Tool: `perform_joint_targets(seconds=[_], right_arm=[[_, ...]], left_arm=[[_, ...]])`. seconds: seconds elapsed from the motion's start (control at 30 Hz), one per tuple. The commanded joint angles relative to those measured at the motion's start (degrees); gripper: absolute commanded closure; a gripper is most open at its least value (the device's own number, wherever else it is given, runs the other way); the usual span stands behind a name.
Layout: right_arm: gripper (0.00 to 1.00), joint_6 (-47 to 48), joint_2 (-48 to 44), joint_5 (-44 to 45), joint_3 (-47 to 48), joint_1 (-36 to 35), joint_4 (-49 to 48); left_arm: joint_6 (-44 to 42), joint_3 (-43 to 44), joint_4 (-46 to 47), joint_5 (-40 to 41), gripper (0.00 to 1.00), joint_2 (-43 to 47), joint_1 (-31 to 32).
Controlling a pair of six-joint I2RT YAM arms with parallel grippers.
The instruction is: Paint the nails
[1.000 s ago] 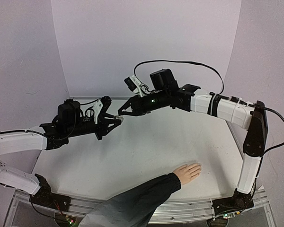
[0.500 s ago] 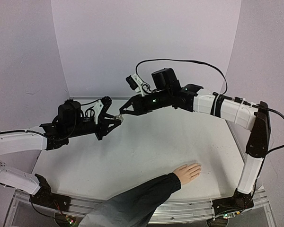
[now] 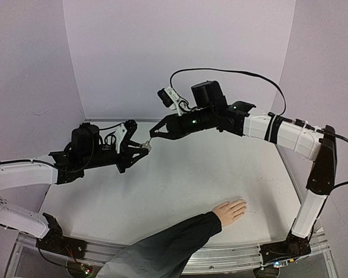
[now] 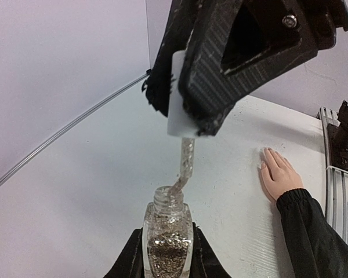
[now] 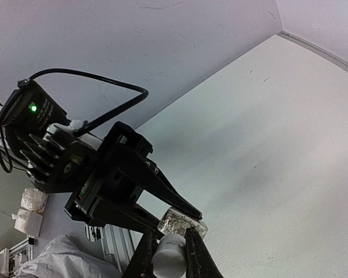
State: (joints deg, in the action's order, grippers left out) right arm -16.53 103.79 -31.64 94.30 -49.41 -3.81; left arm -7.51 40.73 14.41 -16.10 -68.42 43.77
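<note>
White table (image 3: 185, 179): left claw (image 3: 145, 145) clamped glitter polish bottle (image 4: 168, 243), right claw (image 3: 153, 134) pinched brush cap (image 4: 177, 116) just above; nails (image 4: 265, 153) lay well apart from both. Risk was loaded brush (image 4: 187, 159) dripping during the carry across.

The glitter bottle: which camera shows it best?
The left wrist view: the bottle is close, open, glitter and brush clear. The right wrist view glimpses only part; the top view, a tiny speck.
</note>
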Motion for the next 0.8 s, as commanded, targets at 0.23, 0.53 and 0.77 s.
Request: perform_joint_targets(seconds=[0.23,0.53,0.77], right_arm=[[1.0,-1.68,-10.92,9.44,-5.26,0.95,-2.1],[1.0,-11.66,-26.74,21.68,-27.59,8.4,1.25],[1.0,-23.94,-34.98,34.24,-41.64,12.3,17.3]], left_arm=[[0.71,-0.12,1.59,4.07,1.0,1.31,-0.26],[3.92,1.75,1.32,5.79,1.0,2.48,-0.28],[3.41,4.35,0.91,4.63,1.0,2.54,-0.26]])
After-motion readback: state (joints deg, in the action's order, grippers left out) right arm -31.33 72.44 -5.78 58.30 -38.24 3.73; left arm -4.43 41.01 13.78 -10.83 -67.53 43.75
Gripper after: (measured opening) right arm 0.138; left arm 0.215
